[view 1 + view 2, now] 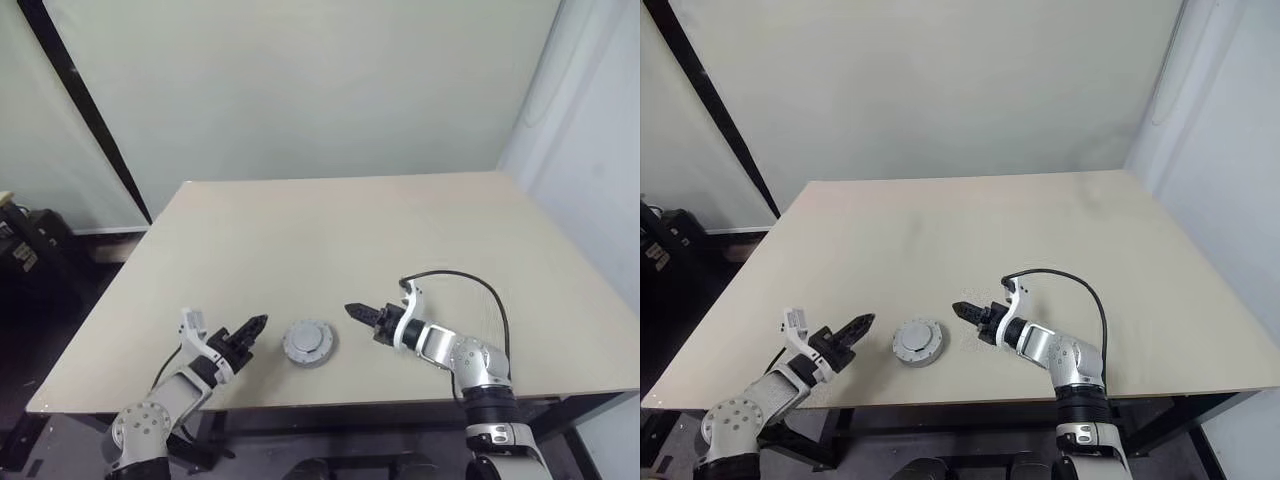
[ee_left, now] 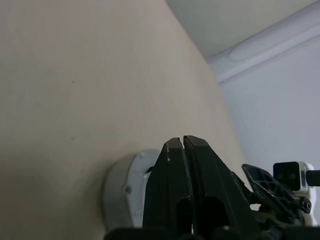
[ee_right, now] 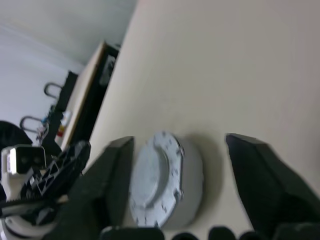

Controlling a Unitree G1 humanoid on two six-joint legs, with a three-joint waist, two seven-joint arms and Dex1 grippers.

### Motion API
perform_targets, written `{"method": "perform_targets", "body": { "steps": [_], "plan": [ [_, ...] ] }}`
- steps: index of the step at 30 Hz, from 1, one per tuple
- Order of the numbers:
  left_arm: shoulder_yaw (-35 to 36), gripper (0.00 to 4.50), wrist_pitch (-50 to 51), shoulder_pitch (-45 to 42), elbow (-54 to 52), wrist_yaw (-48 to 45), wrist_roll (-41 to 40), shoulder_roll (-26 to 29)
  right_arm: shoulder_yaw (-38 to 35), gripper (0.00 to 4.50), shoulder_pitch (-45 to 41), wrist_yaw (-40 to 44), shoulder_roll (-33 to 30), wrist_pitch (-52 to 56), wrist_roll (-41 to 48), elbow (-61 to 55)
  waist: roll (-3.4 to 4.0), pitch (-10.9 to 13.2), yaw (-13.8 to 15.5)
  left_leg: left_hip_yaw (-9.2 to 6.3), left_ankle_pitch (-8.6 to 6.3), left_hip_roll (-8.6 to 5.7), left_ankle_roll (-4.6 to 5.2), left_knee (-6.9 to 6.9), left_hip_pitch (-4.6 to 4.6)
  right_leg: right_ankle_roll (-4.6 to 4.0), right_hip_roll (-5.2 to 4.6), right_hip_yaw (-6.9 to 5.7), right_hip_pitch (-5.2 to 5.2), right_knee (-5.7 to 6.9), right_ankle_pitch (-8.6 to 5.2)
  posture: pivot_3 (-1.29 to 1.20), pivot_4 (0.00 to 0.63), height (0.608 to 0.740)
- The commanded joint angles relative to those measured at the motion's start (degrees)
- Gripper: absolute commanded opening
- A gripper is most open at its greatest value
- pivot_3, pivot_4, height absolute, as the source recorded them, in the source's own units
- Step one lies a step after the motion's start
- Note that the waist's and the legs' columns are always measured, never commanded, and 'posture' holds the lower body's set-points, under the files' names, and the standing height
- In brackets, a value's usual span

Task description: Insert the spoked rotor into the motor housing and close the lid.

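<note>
So the round, squat light-grey motor housing (image 1: 308, 343) was sitting on the pale beige bench (image 1: 340, 230) near the front edge, with the plain grey disc lid (image 3: 150, 180) already on top of it, its face pale with a raised centre and little notches round the rim. Couldn't see any windings or the spoked rotor, just the closed-up grey puck. The left gripper (image 1: 255, 326) was just to the left of the housing, black fingers (image 2: 172, 185) pressed right together, clenched on nothing, tips pointing at the housing but not touching it, a small gap between them. The right gripper (image 1: 358, 313) was on the other side, just right of the housing, also apart from it, and its two black fingers (image 3: 260, 170) were spread wide, holding nothing; from the right wrist camera the housing sat framed between those fingers, further out than the tips as far as I could tell. A black cable (image 1: 470, 285) looped up off the right wrist. Rest of the bench was just bare top, with a light wall (image 1: 300, 80) behind it
</note>
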Motion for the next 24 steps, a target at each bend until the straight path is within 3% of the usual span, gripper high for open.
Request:
{"method": "perform_targets", "body": {
  "steps": [1, 10, 24],
  "plan": [
    [-0.6, 0.00, -0.3, 0.0, -0.7, 0.2, 1.2, 0.4, 0.4, 3.14, -1.0, -0.3, -0.1, 1.0, 0.2, -0.7, 0.00, 0.0, 0.0, 0.00, 0.00, 0.00, 0.00, 0.00, 0.00, 0.00, 0.00, 0.00, 0.00, 0.00, 0.00, 0.00, 0.000, 0.740],
    [-3.3, 0.00, 1.7, 1.4, -0.2, -0.3, 3.6, 1.2, 1.9, 3.14, -1.9, -0.4, -0.8, 5.4, 0.4, 0.3, 0.00, 0.0, 0.0, 0.00, 0.00, 0.00, 0.00, 0.00, 0.00, 0.01, -0.01, -0.01, -0.01, 0.00, 0.00, 0.00, 0.000, 0.740],
    [-6.5, 0.00, 0.6, 0.3, 0.1, -2.7, 8.1, 1.3, 6.1, 3.14, -2.1, 0.6, -1.3, 4.0, -2.4, -0.6, 0.01, 0.0, 0.0, 0.00, 0.00, 0.00, 0.00, 0.01, -0.01, 0.02, -0.02, -0.01, -0.01, 0.00, 0.01, 0.00, 0.000, 0.740]
  ]
}}
